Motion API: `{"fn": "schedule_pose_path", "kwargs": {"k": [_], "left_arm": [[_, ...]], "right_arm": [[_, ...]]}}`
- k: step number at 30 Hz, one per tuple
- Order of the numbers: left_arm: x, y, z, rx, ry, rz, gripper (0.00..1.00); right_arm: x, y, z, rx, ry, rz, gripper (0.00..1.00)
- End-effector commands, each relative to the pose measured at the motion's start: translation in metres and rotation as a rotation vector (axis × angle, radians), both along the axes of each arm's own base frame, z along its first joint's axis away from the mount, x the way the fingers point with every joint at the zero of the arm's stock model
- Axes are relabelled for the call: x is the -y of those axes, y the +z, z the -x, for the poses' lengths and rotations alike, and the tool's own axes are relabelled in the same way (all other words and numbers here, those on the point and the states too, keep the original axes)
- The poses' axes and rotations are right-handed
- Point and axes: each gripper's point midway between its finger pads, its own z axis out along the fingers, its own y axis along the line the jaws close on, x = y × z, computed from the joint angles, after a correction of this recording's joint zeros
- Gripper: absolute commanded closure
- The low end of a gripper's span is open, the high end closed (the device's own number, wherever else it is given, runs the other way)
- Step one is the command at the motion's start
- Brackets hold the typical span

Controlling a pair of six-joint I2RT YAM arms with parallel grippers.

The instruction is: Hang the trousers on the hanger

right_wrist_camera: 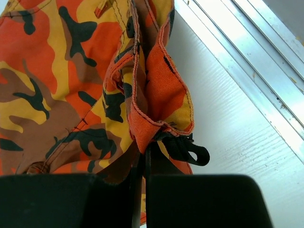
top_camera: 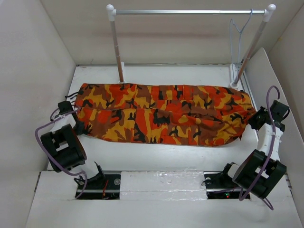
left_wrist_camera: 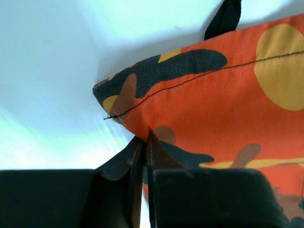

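Trousers, long-legged cloth in orange, red, yellow and black camo print [top_camera: 161, 114], lie flat on the white worktop [top_camera: 156, 154], stretched lengthwise left to right btwn the two arms. Left jaws are pinched tight on cloth at the near corner of the left end. The left wrist view shows a stitched seam edge just above the pinch, w/ a black strap [left_wrist_camera: 223, 19] sticking out on the far side. Right jaws are likewise clamped on the right end, gripping a folded orange hem w/ a black webbing loop [right_wrist_camera: 185, 149] just beside the pinch (which end is the waist, can't tell). Thin pale bluish-grey wire hanger [top_camera: 231, 42] hangs by its hook near the right end of the white-posted rail w/ silver crossbar [top_camera: 190, 12] at the back, behind the trousers' right end.
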Motion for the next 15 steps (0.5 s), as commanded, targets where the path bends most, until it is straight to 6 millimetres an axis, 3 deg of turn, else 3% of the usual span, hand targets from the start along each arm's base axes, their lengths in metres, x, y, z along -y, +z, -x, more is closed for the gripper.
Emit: {"fn": "schedule_pose_path", "kwargs": {"k": [1, 3, 5, 7, 8, 9, 12, 15], "left_arm": [[-0.029, 0.016, 0.014, -0.003, 0.095, -0.071, 1.0], [-0.043, 0.041, 0.013, 0.075, 0.124, -0.107, 0.97], [-0.05, 0.049, 0.017, 0.052, 0.143, -0.142, 0.64], [-0.041, 0.047, 0.023, 0.035, 0.141, -0.125, 0.48], [-0.036, 0.04, 0.03, 0.021, 0.138, -0.113, 0.33], [-0.039, 0.046, 0.034, 0.047, 0.157, -0.13, 0.28], [-0.039, 0.045, 0.048, 0.02, 0.16, -0.16, 0.25], [-0.033, 0.036, 0.048, 0.018, 0.139, -0.132, 0.28]], "right_arm": [[0.002, 0.005, -0.01, 0.059, 0.019, 0.016, 1.0], [-0.001, 0.002, -0.01, 0.061, 0.03, 0.005, 1.0], [-0.005, -0.003, -0.01, 0.066, 0.031, -0.012, 1.0], [-0.007, -0.005, -0.011, 0.077, 0.035, -0.021, 1.0], [-0.007, -0.006, -0.011, 0.077, 0.035, -0.021, 1.0], [-0.007, -0.007, -0.01, 0.074, 0.037, -0.021, 1.0], [-0.006, -0.004, -0.01, 0.066, 0.043, -0.014, 1.0], [-0.01, -0.001, -0.01, 0.089, 0.047, -0.019, 1.0]]}}
